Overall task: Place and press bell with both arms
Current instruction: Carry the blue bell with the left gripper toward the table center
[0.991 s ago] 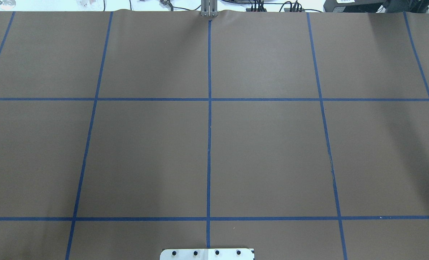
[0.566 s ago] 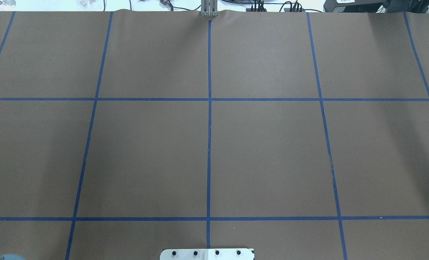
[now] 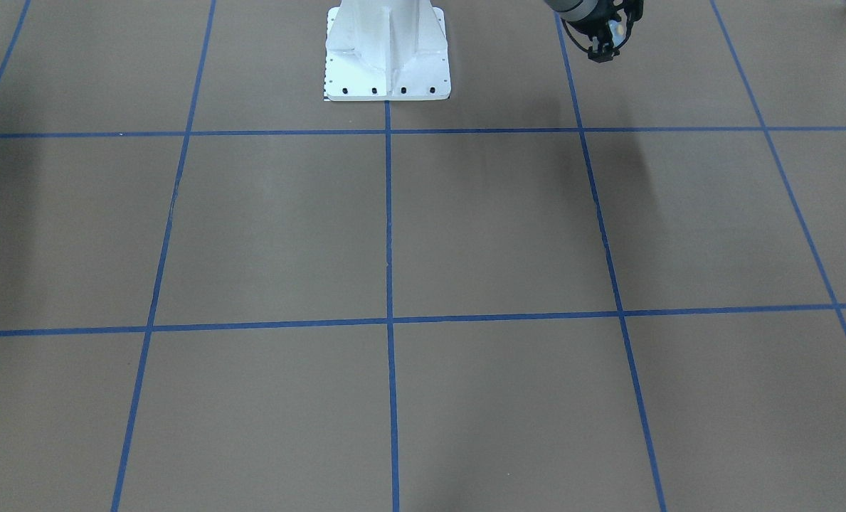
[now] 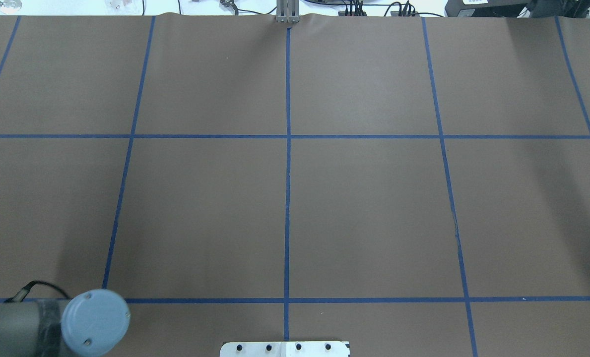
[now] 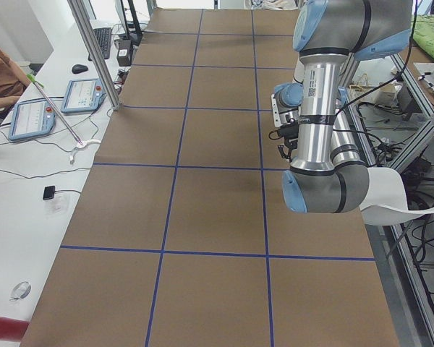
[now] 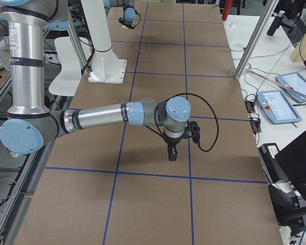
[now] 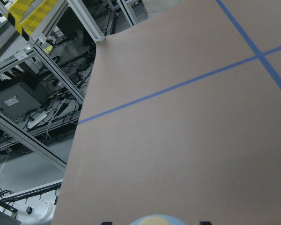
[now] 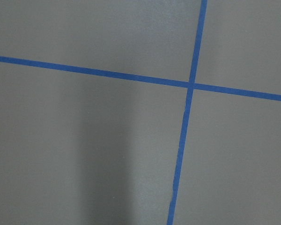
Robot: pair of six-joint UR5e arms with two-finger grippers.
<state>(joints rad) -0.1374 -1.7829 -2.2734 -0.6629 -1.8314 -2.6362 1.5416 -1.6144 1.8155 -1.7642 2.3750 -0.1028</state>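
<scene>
Brown gridded table (image 4: 364, 198) | left gripper (image 3: 602, 51) clamped on bell (image 7: 154, 220) | right gripper (image 6: 172, 154) open

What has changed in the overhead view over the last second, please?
The left arm has swung in at the lower-left corner, its light-blue joint cap moving rightward over the table. It holds the bell. No grasp or release shows. The blue tape grid and white base plate are unchanged.

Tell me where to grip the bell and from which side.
Grip the bell across its light-blue dome, one finger on each flank, coming along its axis so the cream centre stays free. The left wrist view shows it sitting that way inside the left gripper, round edge between two black tips. Only a sliver shows, so this is tentative.
</scene>
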